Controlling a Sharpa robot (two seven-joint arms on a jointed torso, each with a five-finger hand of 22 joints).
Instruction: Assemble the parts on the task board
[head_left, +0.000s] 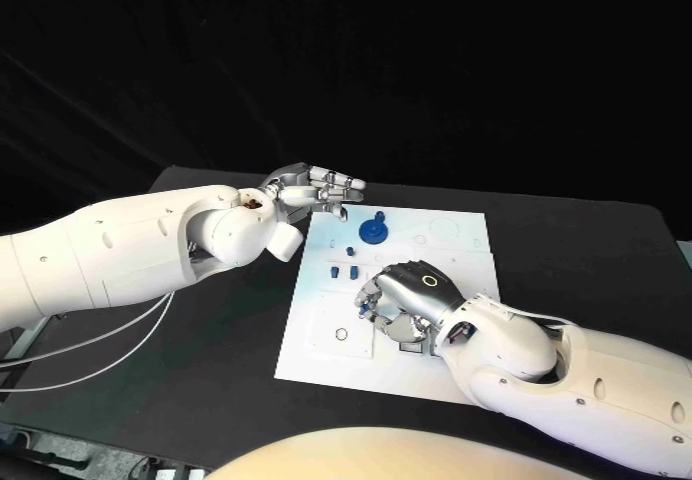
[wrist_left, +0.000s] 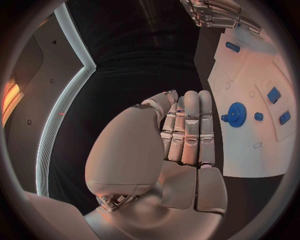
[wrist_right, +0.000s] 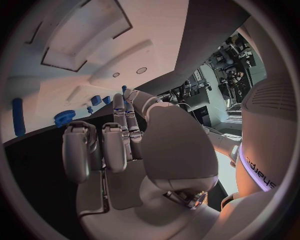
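Parts on the task board (head_left: 433, 375) are small, stiff blue pieces, probably light plastic and easy to knock aside, so each wants a fingertip pinch at its sides. Nearest, the right hand (head_left: 408, 297) hovers low over the board's middle with fingers curled downward; it holds a small blue peg at its fingertips. Just beyond it lie small blue pegs (head_left: 342, 270), well inside the board. Farther on stands the blue gear (head_left: 374, 233), best taken by its toothed rim. At the far left corner the left hand (head_left: 315, 189) is empty, fingers extended together. Black table (head_left: 577, 250) lies open around the board for approach.
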